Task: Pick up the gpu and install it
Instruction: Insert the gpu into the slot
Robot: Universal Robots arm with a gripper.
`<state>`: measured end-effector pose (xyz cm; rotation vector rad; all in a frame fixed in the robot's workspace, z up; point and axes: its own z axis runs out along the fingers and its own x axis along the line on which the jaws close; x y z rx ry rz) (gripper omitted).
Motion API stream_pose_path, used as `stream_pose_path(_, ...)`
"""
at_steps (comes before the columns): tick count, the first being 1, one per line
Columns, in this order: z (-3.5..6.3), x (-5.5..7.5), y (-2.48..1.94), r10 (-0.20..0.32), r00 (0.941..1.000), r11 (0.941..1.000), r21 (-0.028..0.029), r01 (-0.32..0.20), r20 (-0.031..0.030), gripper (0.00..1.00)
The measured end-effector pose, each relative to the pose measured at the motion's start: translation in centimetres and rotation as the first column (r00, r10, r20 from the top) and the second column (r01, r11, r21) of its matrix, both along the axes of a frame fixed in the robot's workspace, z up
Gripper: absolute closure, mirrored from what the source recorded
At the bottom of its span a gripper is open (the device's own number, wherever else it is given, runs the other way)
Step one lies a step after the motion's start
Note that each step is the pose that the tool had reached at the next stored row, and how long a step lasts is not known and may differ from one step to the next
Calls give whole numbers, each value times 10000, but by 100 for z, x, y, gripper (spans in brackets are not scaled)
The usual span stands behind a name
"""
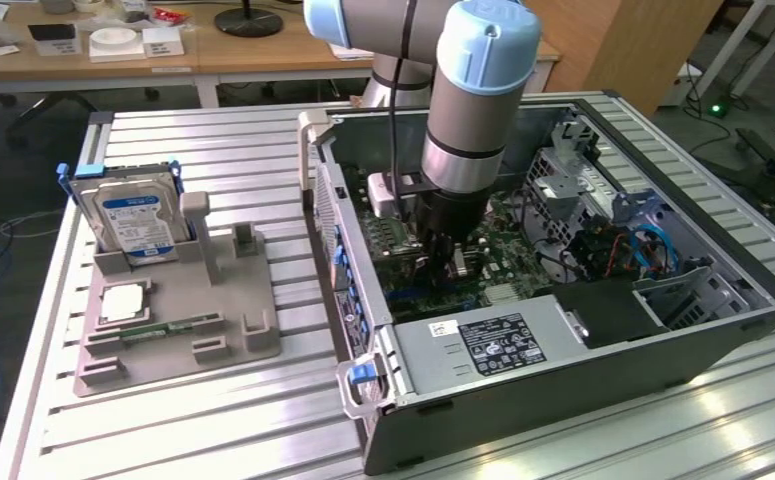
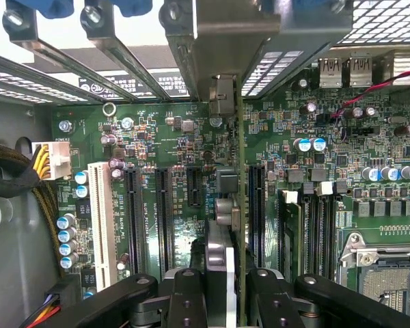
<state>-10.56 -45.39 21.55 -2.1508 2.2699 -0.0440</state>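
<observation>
**GPU held edge-on over the motherboard**

Our gripper (image 2: 227,287) is clamped on the gpu (image 2: 225,225), inside the open computer case (image 1: 707,330) above the motherboard (image 2: 157,137) slots. We judge the card light, stiff, fragile; gripping its upper edge looks safest.

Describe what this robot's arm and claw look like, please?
The arm is a thick silver-grey tube with rounded pale-blue caps at its joints. A thin black cable runs down alongside it. Near the wrist sits a dark band, then a black section with a small pale box on its side. The claw is black, built of jointed links with round pivots.
</observation>
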Motion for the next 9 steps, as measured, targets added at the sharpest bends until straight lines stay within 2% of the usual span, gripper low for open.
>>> stream_pose_path(9,0,-1,0,1,10000,10000,0,-1,0,72)
